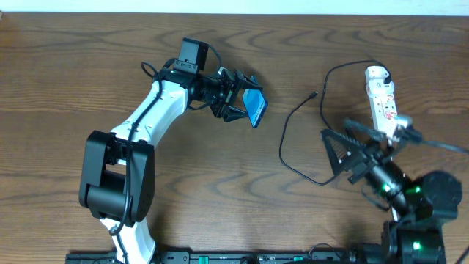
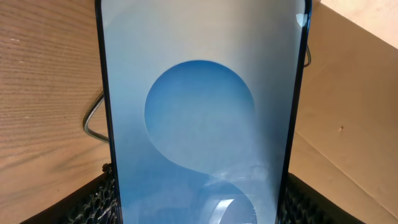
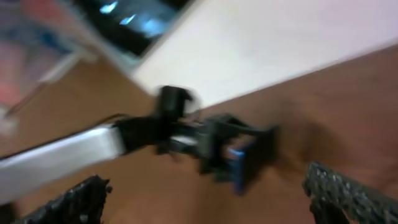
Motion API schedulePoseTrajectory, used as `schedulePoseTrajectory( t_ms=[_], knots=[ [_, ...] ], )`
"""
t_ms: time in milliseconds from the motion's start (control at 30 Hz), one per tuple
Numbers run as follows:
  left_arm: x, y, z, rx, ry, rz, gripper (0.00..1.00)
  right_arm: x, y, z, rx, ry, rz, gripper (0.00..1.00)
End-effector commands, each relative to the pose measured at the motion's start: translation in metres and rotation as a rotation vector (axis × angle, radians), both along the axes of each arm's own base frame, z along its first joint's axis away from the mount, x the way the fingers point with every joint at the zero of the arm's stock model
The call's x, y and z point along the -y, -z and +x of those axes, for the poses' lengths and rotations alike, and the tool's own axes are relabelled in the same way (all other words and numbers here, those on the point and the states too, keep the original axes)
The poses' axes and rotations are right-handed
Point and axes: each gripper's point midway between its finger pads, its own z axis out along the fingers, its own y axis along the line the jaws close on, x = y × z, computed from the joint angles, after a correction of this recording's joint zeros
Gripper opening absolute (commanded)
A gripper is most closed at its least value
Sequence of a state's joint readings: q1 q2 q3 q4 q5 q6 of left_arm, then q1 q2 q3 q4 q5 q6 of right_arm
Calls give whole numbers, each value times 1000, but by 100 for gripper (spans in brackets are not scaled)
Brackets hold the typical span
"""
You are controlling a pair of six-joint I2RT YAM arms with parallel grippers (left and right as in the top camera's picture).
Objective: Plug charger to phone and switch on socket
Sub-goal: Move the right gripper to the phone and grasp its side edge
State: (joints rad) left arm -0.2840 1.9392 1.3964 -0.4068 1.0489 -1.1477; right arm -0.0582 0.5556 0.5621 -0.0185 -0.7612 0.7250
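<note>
My left gripper (image 1: 245,103) is shut on the phone (image 1: 255,108), holding it on edge above the table; its cyan-blue screen fills the left wrist view (image 2: 202,112). The charger, a thin black cable (image 1: 284,143), loops over the table with its connector tip (image 1: 315,94) lying loose, apart from the phone. The socket, a white power strip (image 1: 382,99), lies at the right. My right gripper (image 1: 338,150) is open and empty, lifted in front of the socket and facing left. The blurred right wrist view shows the left arm with the phone (image 3: 235,163).
The white left arm (image 1: 150,121) reaches across the table's middle. The right arm's base (image 1: 421,213) stands at the front right. A wooden tabletop (image 1: 88,66) lies all around.
</note>
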Motion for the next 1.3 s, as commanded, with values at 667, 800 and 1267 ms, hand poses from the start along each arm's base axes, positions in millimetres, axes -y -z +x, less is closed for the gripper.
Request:
schedulePoseTrajectory(
  t_ms=[667, 800, 1267],
  knots=[
    [2, -15, -4, 28, 31, -48, 58, -47, 28, 63, -300, 224, -325, 84],
    [3, -15, -4, 28, 32, -48, 58, -61, 37, 63, -351, 339, -392, 83],
    [3, -15, -4, 28, 32, -48, 58, -112, 113, 95, -471, 381, -444, 77]
  ],
)
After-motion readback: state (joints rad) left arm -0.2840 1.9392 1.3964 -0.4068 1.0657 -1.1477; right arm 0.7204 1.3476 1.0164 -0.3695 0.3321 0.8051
